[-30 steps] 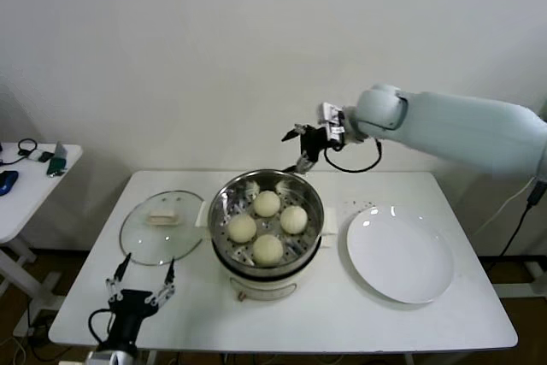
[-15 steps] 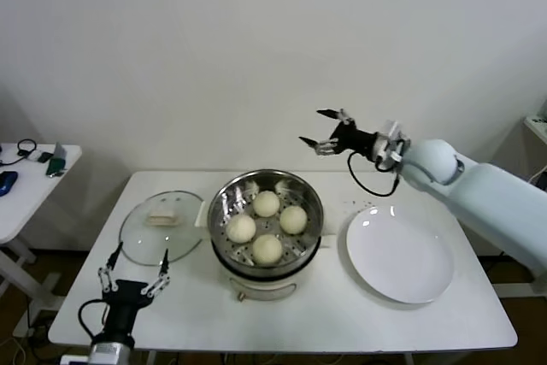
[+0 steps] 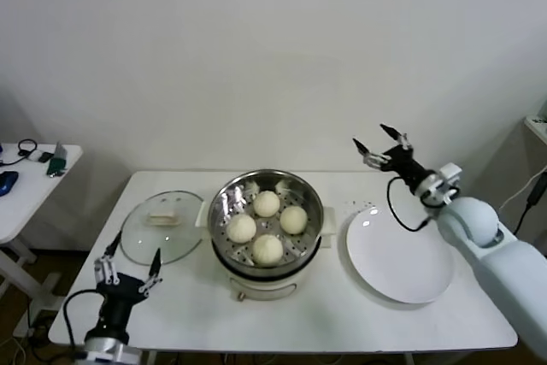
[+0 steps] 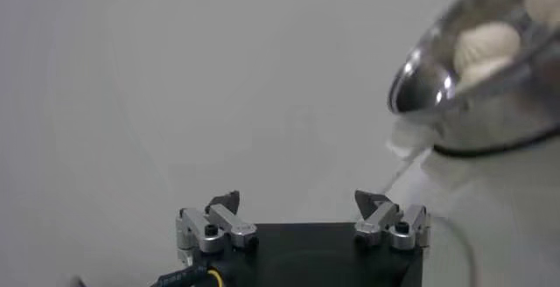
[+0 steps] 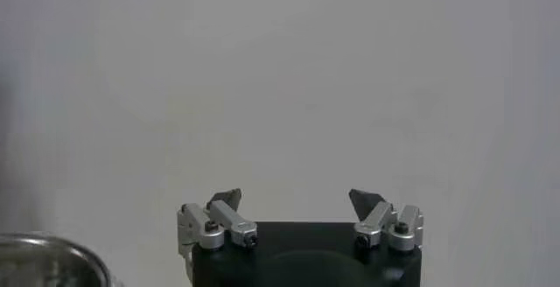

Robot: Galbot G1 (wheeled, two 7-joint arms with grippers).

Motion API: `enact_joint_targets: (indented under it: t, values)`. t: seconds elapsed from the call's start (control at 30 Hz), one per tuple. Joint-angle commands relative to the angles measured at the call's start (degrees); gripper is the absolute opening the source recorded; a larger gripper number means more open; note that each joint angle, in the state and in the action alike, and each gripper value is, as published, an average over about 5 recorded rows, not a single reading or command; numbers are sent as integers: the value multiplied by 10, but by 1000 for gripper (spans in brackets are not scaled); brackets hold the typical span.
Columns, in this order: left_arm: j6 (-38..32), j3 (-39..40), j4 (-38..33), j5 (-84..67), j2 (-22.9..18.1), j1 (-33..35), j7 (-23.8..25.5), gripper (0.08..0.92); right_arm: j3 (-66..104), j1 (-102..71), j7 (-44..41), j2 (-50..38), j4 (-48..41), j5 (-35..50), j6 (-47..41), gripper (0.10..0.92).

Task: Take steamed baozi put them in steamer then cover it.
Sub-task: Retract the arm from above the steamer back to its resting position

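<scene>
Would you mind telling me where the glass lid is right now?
In the head view, the glass lid lies flat on the table at the robot's left, beside the steamer.

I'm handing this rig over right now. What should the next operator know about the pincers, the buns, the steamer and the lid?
Left pincer: open, empty, raised above the table's front-left corner, near the cover.
Right pincer: open, empty, raised above the far edge of the white plate.
Steamed baozi: all four sit on the perforated tray inside the steamer at table centre.
Cover: lies flat on the table, left of the steamer, handle up.
Done: loading the buns.
Left: pick up the cover and set it on the steamer.
</scene>
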Motion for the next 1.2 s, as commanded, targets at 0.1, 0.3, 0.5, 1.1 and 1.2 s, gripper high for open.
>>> enact_joint_targets:
  t: [0.1,0.3,0.5,1.1,1.2]
  values:
    - [39,15,63,356,70,-51,30,823,278,-297,0,106,32,-79,-41,823]
    - [48,31,144,375,88,-114,29,823,295,-333,-19,132,50,-80,-30,823]
    - [40,53,223,366,98,-193,24,823,300,-350,-21,144,64,-92,-26,823]
    - [19,92,429,375,84,-352,10,823,307,-357,-10,153,71,-123,-22,823]
    - [16,92,453,377,78,-367,5,823,306,-356,-10,154,71,-127,-21,823]
